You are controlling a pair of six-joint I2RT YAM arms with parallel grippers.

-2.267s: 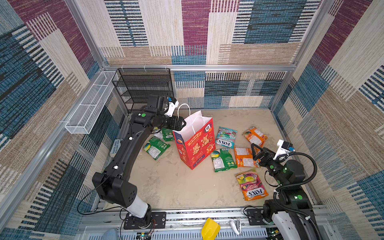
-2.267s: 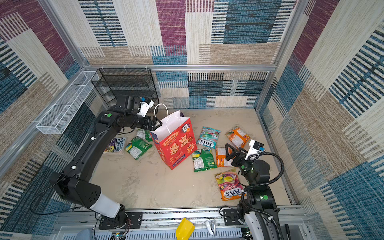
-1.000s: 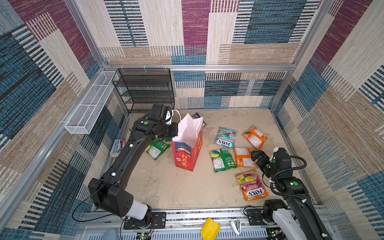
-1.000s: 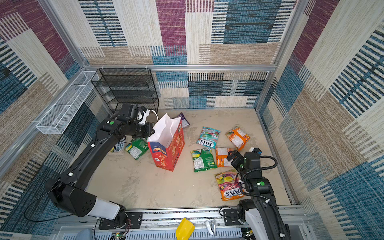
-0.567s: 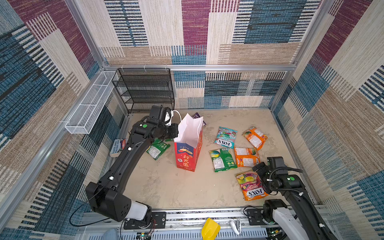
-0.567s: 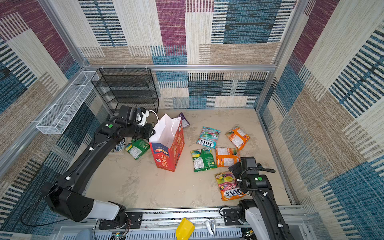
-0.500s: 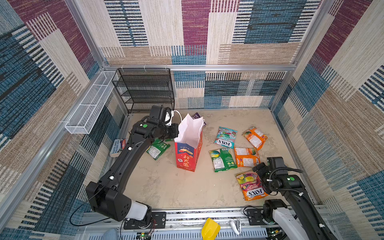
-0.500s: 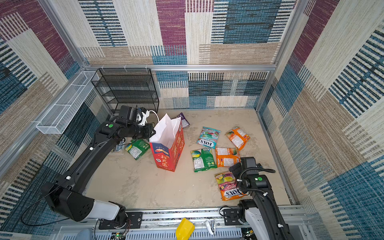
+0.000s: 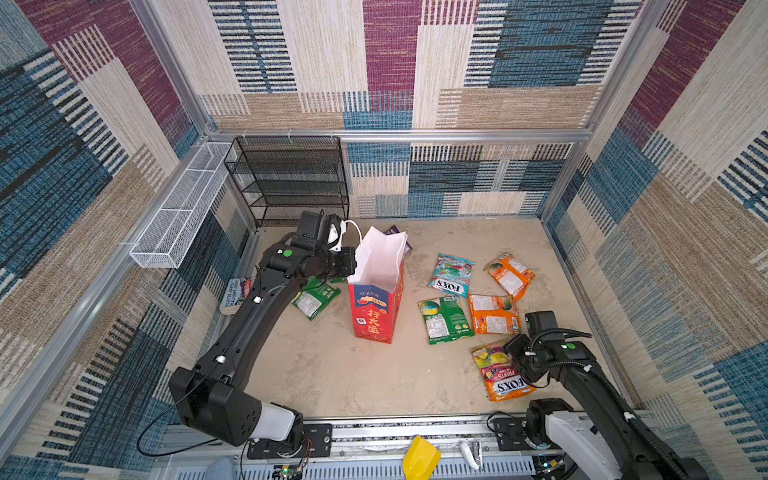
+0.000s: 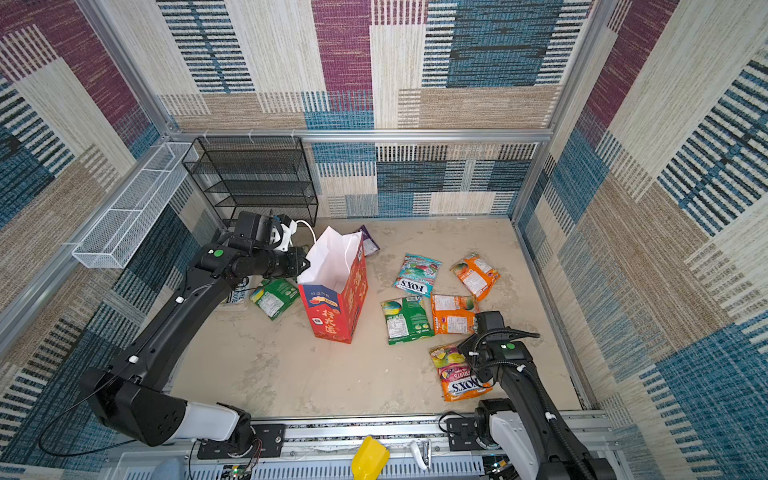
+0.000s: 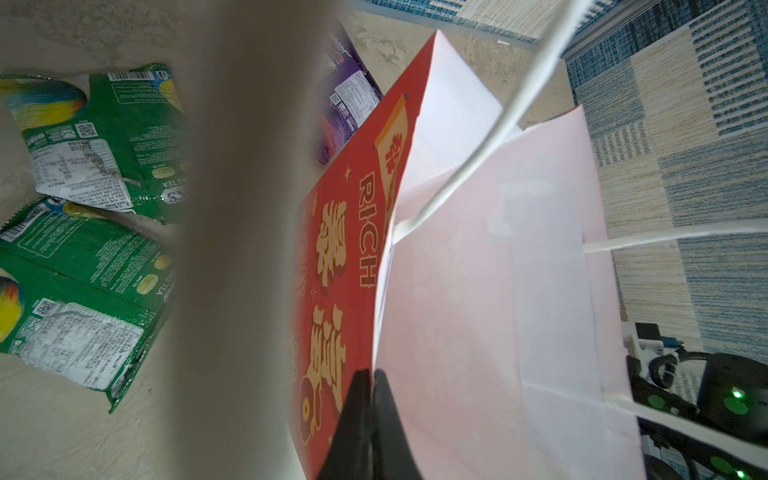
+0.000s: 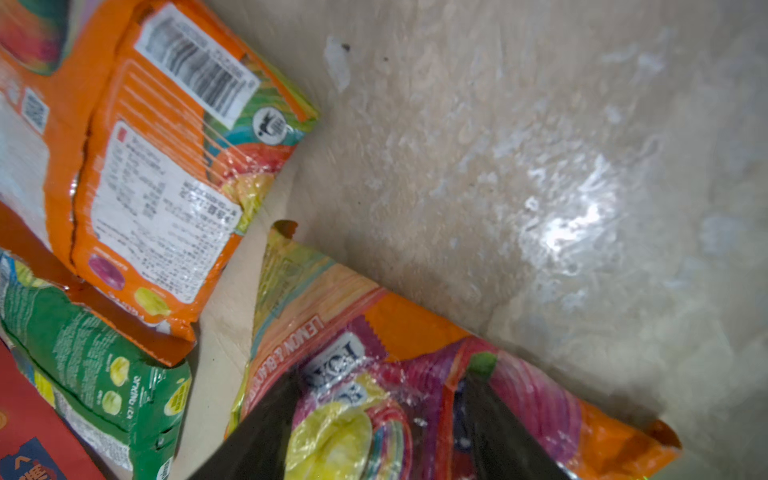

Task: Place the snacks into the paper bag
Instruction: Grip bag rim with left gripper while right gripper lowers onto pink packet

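Observation:
The red paper bag (image 9: 376,307) (image 10: 332,307) stands upright and open at mid-floor. My left gripper (image 9: 351,266) (image 11: 368,376) is shut on its rim, pinching the red wall (image 11: 340,249). My right gripper (image 9: 517,361) (image 12: 380,378) is down on a pink-orange FOX'S pouch (image 9: 496,374) (image 12: 374,324), jaws apart and straddling its bulge. Other snacks lie flat: a green pouch (image 9: 444,320), two orange pouches (image 9: 492,313) (image 9: 510,274) and a teal one (image 9: 451,274) right of the bag. Two green ones (image 11: 104,137) (image 11: 79,303) lie left of it, and a purple one (image 9: 401,239) behind it.
A black wire rack (image 9: 291,183) stands at the back left, with a white wire basket (image 9: 178,208) on the left wall. A flat book (image 9: 237,291) lies by the left wall. A yellow object (image 9: 419,459) sits on the front rail.
My right gripper dropped from above the orange pouches onto the pink-orange pouch, and its jaws narrowed. The left gripper turned the bag narrow side forward and has since held still.

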